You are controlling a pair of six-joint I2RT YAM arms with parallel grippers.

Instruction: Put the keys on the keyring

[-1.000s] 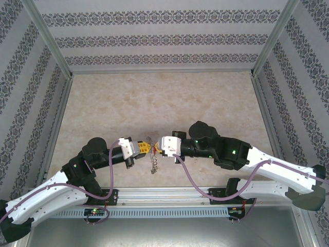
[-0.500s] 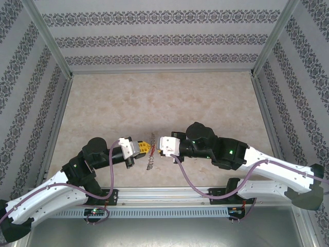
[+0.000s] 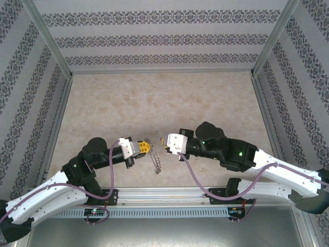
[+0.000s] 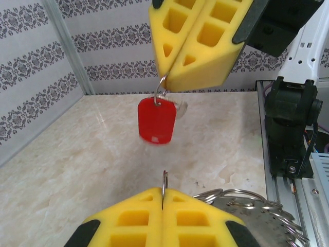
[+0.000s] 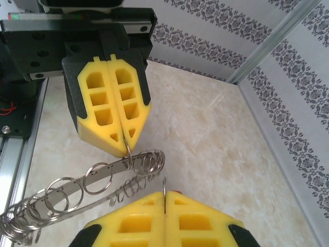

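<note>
My left gripper [image 4: 163, 194] is shut on a thin wire loop [image 4: 164, 179] of the keyring [image 4: 259, 213], a flat grey metal band fringed with wire rings. The keyring hangs below that gripper [image 3: 146, 148] over the table, as a grey strip [image 3: 156, 161] in the top view. My right gripper [image 5: 164, 198] is shut on a small wire ring [image 5: 164, 185]. From that ring the red key [image 4: 157, 120] dangles, under the right gripper [image 4: 165, 85]. The two grippers face each other tip to tip with a small gap. In the right wrist view the left gripper [image 5: 125, 141] pinches a loop of the keyring [image 5: 92, 177].
The beige marble tabletop [image 3: 154, 103] lies inside patterned walls, with an aluminium rail [image 3: 169, 194] along the near edge. The right arm's base [image 4: 290, 128] stands at the near edge, toward the right. Both grippers hover well above the table near its front middle.
The right gripper has drawn back a little to the right, widening the gap between the tips. The hanging keyring has swung under the left gripper. Both grippers stayed shut.
</note>
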